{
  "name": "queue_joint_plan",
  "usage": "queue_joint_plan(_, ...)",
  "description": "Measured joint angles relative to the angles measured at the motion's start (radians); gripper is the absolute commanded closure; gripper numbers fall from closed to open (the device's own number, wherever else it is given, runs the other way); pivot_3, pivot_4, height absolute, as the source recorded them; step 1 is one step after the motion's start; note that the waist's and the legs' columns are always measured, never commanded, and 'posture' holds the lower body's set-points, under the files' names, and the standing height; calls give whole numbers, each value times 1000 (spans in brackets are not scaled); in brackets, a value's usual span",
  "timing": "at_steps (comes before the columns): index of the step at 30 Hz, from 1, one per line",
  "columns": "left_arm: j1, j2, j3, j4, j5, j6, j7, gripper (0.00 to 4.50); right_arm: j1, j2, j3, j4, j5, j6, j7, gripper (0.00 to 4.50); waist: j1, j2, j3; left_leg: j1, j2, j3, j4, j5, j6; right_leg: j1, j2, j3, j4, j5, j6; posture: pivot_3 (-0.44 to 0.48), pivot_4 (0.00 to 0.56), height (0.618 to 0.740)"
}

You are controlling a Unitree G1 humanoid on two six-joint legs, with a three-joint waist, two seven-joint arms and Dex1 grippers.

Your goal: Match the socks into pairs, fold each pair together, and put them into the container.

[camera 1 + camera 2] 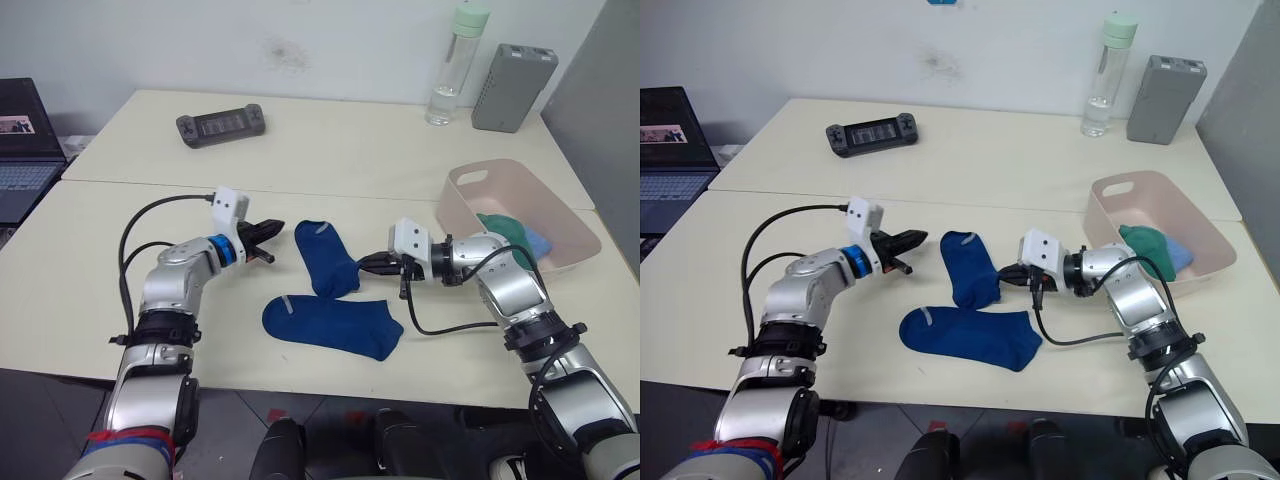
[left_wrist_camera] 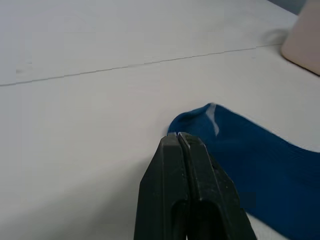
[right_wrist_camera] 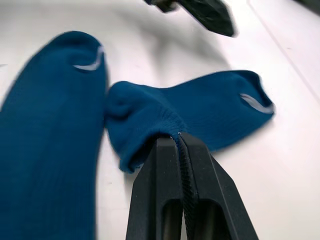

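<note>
Two dark blue socks lie on the table (image 1: 90, 300), and they are the last pair to be matched. The near sock (image 1: 332, 326) lies flat and sideways, closest to the robot. The far sock (image 1: 327, 257) lies just behind it, and the two look to be touching or nearly so at one end. The right gripper (image 1: 381, 264) is at the edge of the far sock, and its jaws are pinched tight on the cuff of that sock. The left gripper (image 1: 264, 233) hangs just beside the toe end of the far sock, on the other side, with its jaws pressed together and nothing in them. I think the step now is putting these two socks together, so the next move calls for lifting the held sock and laying it neatly on the near sock, then folding both. Farther off than the far sock, to the robot's right, is the pink container (image 1: 478, 189). In it I can count a green bundle (image 1: 503, 226) and a light blue bundle (image 1: 537, 241). Farthest from the socks stand one game controller (image 1: 220, 124), one clear bottle (image 1: 456, 68) and one grey box (image 1: 513, 73).
</note>
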Motion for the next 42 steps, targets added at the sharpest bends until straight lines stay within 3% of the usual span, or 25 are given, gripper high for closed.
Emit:
queue_joint_plan(6, -165, 0, -69, 271, 102, -176, -26, 1984, 1, 1, -2, -2, 1, 3, 7, 4500, -4, 0, 0, 0, 0, 1, 0, 0, 0, 0, 0, 1, 0, 0, 0, 0, 150, 740)
queue_joint_plan(11, -249, -16, -100, 493, 185, -287, -12, 1984, 3, 1, -3, -15, 1, 19, 2, 4500, -3, 0, 0, 0, 0, 1, 0, 0, 0, -1, 0, 1, 0, 0, 0, 0, 150, 740)
queue_joint_plan(16, -283, -38, -118, 595, 233, -325, 17, 1984, 10, 4, -3, -46, 1, 32, -12, 4500, -2, 0, 0, 0, 0, 1, 0, 0, 0, -1, 0, 1, 0, 0, 0, 0, 150, 740)
queue_joint_plan(19, -302, -41, -114, 627, 242, -327, 19, 2529, 14, 9, -3, -59, 1, 42, -16, 4500, -3, 0, 0, 0, 0, 1, 0, 0, 0, -1, 0, 1, 1, 0, 0, 0, 150, 740)
queue_joint_plan(25, -303, -61, -83, 648, 231, -338, -30, 4473, 22, 11, -3, -74, 1, 50, -17, 4500, -3, 0, 0, 0, 0, 1, 0, 0, 0, -1, 0, 1, 1, 0, 0, 0, 150, 740)
queue_joint_plan(31, -298, -63, -42, 646, 202, -314, -76, 4494, 22, 11, -3, -74, 1, 50, -16, 4500, -4, 0, 0, 0, 0, 1, 0, 0, 0, -1, 0, 1, 1, 0, 0, 0, 150, 740)
queue_joint_plan(36, -215, -41, 41, 471, 106, -188, -80, 4494, 10, 7, -9, -49, 3, 47, -13, 4500, -7, 0, 0, 0, 0, 1, 0, 0, 0, -1, 0, 1, 2, 0, 0, 0, 150, 740)
queue_joint_plan(42, 196, -43, 146, -321, -154, 312, 31, 4494, -58, -5, -72, 42, 63, 86, 32, 4500, -16, 0, 0, 1, 2, -3, 0, 0, 0, -1, -2, 3, 4, 0, 0, 0, 150, 740)
